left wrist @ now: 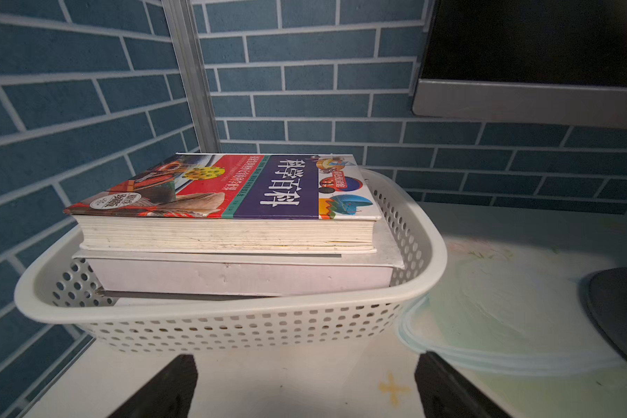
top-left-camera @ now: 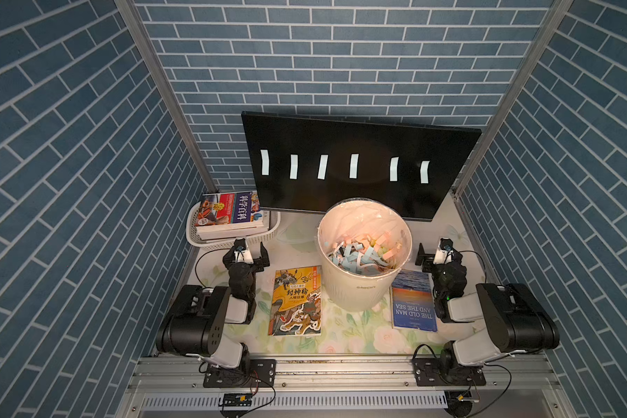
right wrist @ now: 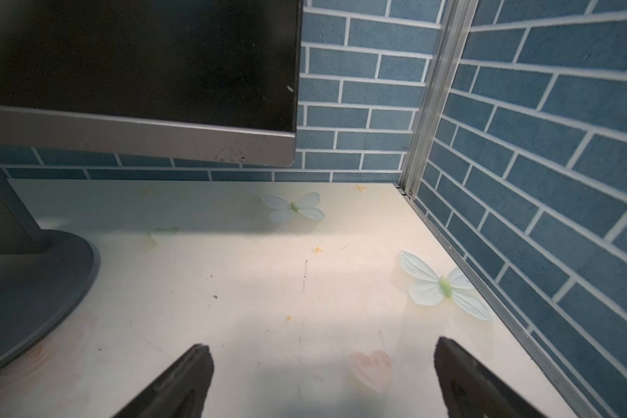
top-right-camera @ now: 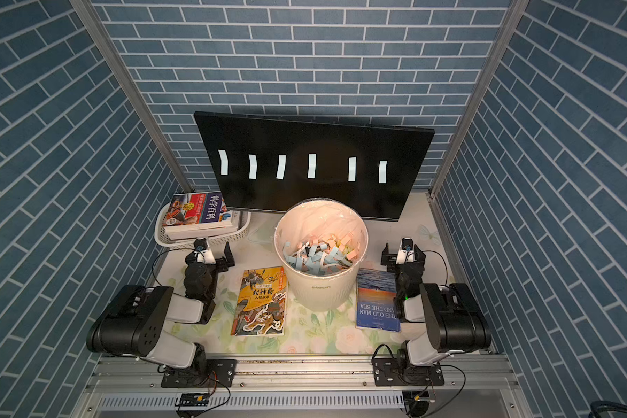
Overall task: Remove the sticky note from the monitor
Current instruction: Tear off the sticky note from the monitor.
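The monitor (top-left-camera: 359, 141) stands at the back of the table, its black screen tilted and facing me. Several pale blue sticky notes hang in a row across the screen, the middle one being sticky note (top-left-camera: 354, 166) (top-right-camera: 311, 166). My left gripper (top-left-camera: 247, 253) (left wrist: 304, 365) rests low at the left, open and empty, in front of a basket. My right gripper (top-left-camera: 438, 251) (right wrist: 321, 347) rests low at the right, open and empty over bare table. Both are well below and in front of the notes. The wrist views catch only the monitor's lower corners (left wrist: 522, 43) (right wrist: 142, 54), with no notes.
A white bin (top-left-camera: 352, 293) holding paper strips stands in the middle, in front of the monitor. A white basket (top-left-camera: 190, 231) (left wrist: 232, 311) with stacked books sits at the back left. A yellow book (top-left-camera: 295, 302) and a blue book (top-left-camera: 411, 300) lie flat beside the bin. The monitor's round foot (right wrist: 26, 289) sits near my right gripper.
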`<state>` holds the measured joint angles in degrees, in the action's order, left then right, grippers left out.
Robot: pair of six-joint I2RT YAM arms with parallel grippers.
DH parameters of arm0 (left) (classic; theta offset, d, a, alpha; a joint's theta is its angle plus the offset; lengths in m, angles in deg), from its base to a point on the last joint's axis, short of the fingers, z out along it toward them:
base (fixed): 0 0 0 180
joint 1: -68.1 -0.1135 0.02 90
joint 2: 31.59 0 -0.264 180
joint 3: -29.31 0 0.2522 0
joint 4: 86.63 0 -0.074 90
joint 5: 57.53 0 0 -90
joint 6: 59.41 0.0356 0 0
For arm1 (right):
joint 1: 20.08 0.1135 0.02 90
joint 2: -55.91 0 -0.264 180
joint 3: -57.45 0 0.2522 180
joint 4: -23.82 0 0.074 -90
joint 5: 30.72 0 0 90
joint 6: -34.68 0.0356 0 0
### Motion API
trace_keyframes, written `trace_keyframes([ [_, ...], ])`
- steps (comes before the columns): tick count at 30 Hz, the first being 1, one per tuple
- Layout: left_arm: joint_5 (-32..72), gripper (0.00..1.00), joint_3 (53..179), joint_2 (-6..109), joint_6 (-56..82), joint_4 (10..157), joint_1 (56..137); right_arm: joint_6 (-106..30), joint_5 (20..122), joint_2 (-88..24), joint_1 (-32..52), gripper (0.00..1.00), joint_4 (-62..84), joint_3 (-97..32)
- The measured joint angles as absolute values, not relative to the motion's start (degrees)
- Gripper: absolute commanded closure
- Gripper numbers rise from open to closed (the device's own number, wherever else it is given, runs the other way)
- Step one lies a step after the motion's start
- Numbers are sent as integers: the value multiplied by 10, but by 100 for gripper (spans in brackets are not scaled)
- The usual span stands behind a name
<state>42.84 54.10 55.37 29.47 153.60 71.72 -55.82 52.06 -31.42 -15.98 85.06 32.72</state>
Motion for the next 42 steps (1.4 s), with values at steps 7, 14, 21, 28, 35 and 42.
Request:
trace_keyframes([
  [7, 428, 0, 541, 554, 295, 1536, 717, -558, 523, -314, -160, 0, 851, 327],
  [14, 415, 0, 541, 554, 293, 1536, 708, -558, 525, -314, -160, 0, 851, 327],
  [21, 428, 0, 546, 495, 292, 1476, 715, -558, 528, -265, -160, 0, 797, 325],
  [28, 472, 0, 574, 350, 264, 1370, 754, -528, 525, -81, -160, 0, 626, 284],
  [35, 483, 0, 676, 230, 102, 1176, 755, -419, 559, 31, -160, 0, 431, 225],
  [42, 459, 0, 755, 162, -73, 1008, 755, -354, 655, 119, -160, 0, 331, 190],
])
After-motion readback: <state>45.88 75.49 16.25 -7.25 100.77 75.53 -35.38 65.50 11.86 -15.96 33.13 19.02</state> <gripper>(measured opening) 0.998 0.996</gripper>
